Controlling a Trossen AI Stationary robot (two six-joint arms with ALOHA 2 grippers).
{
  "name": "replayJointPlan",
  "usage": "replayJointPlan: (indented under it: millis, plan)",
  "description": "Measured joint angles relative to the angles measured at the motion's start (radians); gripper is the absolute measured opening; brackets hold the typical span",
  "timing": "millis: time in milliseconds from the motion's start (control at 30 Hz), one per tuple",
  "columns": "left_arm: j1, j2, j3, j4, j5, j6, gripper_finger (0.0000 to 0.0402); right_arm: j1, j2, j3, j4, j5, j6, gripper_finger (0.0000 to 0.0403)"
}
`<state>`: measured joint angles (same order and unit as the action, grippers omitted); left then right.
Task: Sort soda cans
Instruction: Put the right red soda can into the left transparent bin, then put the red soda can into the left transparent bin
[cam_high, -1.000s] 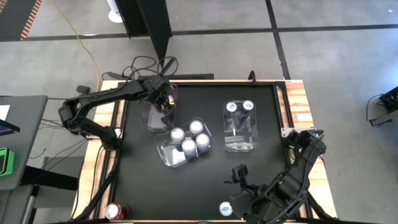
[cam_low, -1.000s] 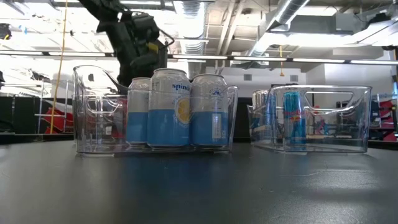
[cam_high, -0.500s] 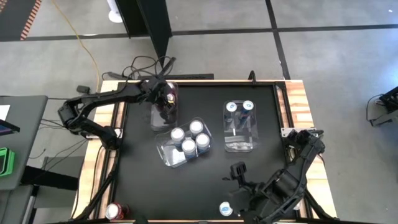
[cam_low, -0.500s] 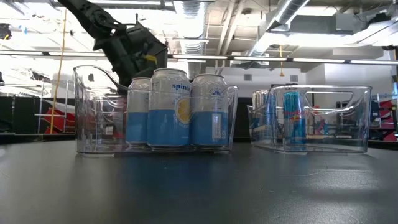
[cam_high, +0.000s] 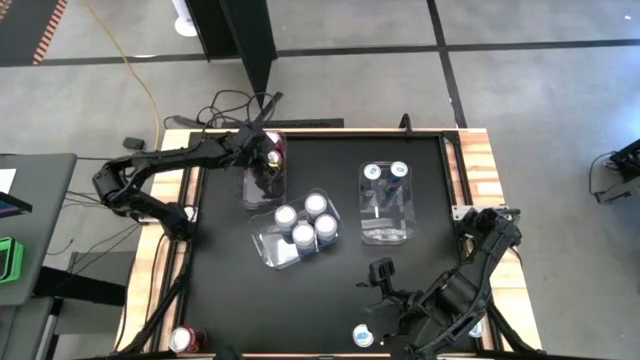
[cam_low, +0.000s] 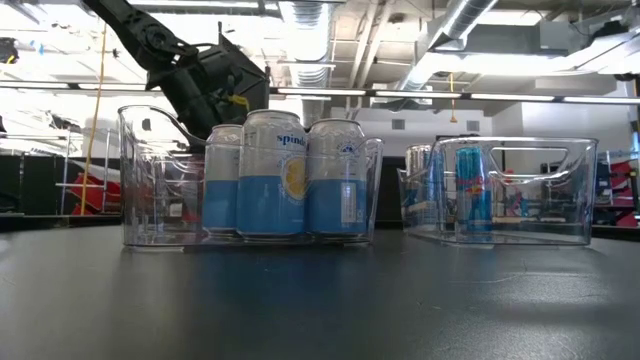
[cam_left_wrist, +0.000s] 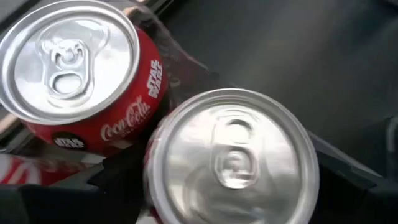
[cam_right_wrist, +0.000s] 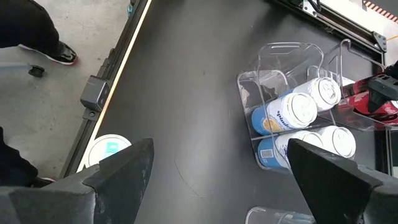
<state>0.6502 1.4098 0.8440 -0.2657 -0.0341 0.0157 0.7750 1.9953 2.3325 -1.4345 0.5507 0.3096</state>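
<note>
I count four silver-blue cans (cam_high: 302, 223) binned, two dark blue cans (cam_high: 385, 172) in theirs, red cans (cam_left_wrist: 81, 74) under my left gripper (cam_high: 262, 157), whose spread I cannot tell. The right gripper (cam_right_wrist: 217, 180) gapes wide near a stray can (cam_high: 362, 336); another (cam_high: 182, 340) sits at the table's near-left corner, partly cropped.

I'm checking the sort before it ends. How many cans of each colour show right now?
Red cans: 4
Silver-white and blue cans: 4
Dark blue cans: 2
Can with colour hidden, seen only from above: 1
Total: 11
</note>
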Motion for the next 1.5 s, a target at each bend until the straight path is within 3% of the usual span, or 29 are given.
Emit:
replayJointPlan:
  millis: [533, 933, 1300, 1500]
  plan:
    - [0.0, -0.046, 0.008, -0.001, -0.028, 0.0, 0.0345, -0.006, 0.0, 0.0, 0.003, 0.0, 0.004, 0.0388]
    - [-0.036, -0.275, 0.01, -0.022, -0.03, -0.011, 0.0346, -0.015, 0.0, 0.0, 0.007, 0.0, 0.001, 0.0388]
    - [-0.235, -0.567, 0.01, -0.196, 0.059, -0.064, 0.0346, -0.038, 0.0, 0.0, 0.009, 0.0, -0.001, 0.0388]
    - [-0.431, -0.61, 0.074, -0.263, 0.083, -0.119, 0.0346, -0.055, 0.0, 0.0, 0.02, 0.0, 0.004, 0.0388]
